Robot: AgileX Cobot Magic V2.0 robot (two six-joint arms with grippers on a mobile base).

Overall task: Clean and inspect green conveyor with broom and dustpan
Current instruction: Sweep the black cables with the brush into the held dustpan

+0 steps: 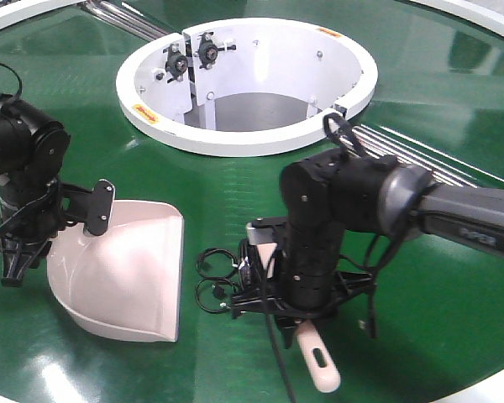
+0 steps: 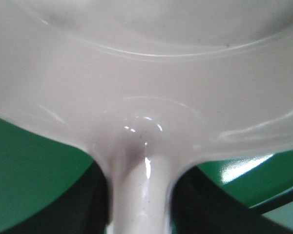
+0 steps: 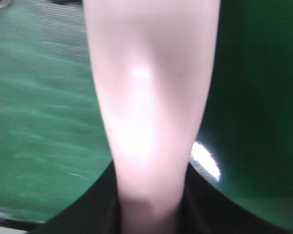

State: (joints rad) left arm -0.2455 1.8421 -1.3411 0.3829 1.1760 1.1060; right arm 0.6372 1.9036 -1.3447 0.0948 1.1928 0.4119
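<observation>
Near white ring opening [image 1: 235, 144] on green conveyor [image 1: 420, 92]: gripping dustpan [image 1: 130, 269] in left end effector [image 1: 42, 227], broom [image 1: 321, 365] in right end effector [image 1: 269, 281].

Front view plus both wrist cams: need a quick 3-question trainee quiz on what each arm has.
1. True or false: the left pincer is shut on the dustpan handle.
2. In the front view, the slotted end of the broom handle is: A) poking out below the right pincer, B) lying in the dustpan, C) out of sight.
3. Fill in: the surface beneath both tools is the green ___.
Key: 1 true; 2 A; 3 conveyor.
</observation>
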